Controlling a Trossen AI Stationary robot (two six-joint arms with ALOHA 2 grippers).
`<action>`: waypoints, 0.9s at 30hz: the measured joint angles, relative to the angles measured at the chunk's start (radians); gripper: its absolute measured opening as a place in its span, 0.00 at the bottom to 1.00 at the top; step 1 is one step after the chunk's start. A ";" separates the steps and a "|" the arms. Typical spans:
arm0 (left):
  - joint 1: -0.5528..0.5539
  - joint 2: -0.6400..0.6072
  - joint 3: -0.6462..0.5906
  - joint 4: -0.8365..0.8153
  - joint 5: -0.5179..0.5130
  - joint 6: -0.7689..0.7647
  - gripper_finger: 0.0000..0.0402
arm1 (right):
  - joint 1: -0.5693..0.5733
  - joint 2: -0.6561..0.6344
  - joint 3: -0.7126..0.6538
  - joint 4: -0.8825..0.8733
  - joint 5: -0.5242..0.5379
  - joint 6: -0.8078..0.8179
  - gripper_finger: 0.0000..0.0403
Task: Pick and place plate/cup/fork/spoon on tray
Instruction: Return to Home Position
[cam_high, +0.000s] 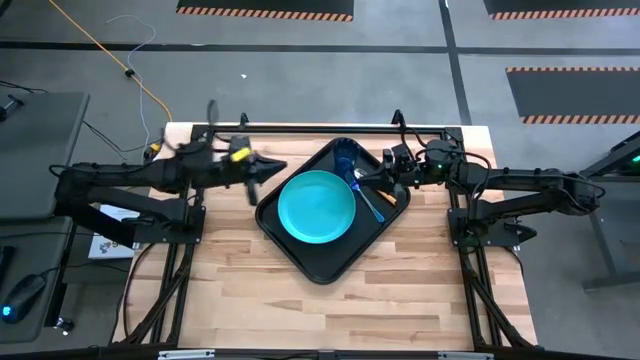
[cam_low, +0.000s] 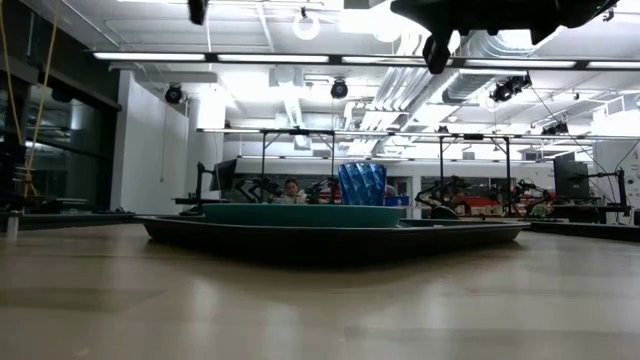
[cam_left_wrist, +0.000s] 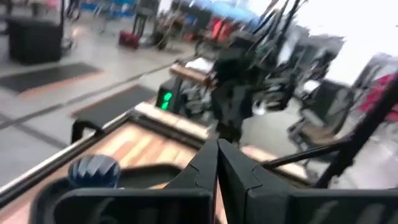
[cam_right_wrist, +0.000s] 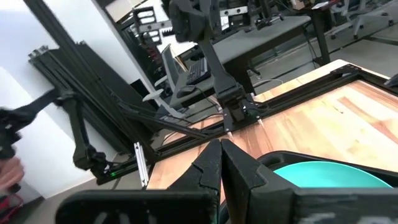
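One black tray (cam_high: 310, 263) carries one turquoise plate (cam_high: 316, 207), one dark-blue cup (cam_high: 346, 155), one blue fork (cam_high: 370, 203) and one orange-handled spoon (cam_high: 386, 196).

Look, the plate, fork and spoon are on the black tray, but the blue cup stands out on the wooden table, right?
No. The cup stands on the tray too, at its far corner behind the plate, as the high view shows. The fork and spoon lie there beside the plate.

I've got 1 tray (cam_high: 324, 268) mid-table | plate (cam_high: 316, 207) on it, centre | cup (cam_high: 346, 155) on tray behind plate, far corner | fork (cam_high: 369, 203) and spoon (cam_high: 386, 197) side by side on tray, right of plate | left gripper (cam_high: 272, 166) left of tray, right gripper (cam_high: 368, 178) above its right edge.
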 joint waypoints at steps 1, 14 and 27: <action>0.008 -0.032 -0.023 0.015 0.013 0.004 0.00 | 0.000 0.000 0.000 0.000 -0.009 -0.003 0.00; 0.030 -0.340 -0.320 0.146 0.012 -0.057 0.00 | 0.000 0.000 0.001 -0.007 -0.095 -0.026 0.00; -0.015 -0.474 -0.556 0.310 0.009 -0.083 0.00 | 0.000 0.000 0.001 -0.011 -0.114 0.050 0.00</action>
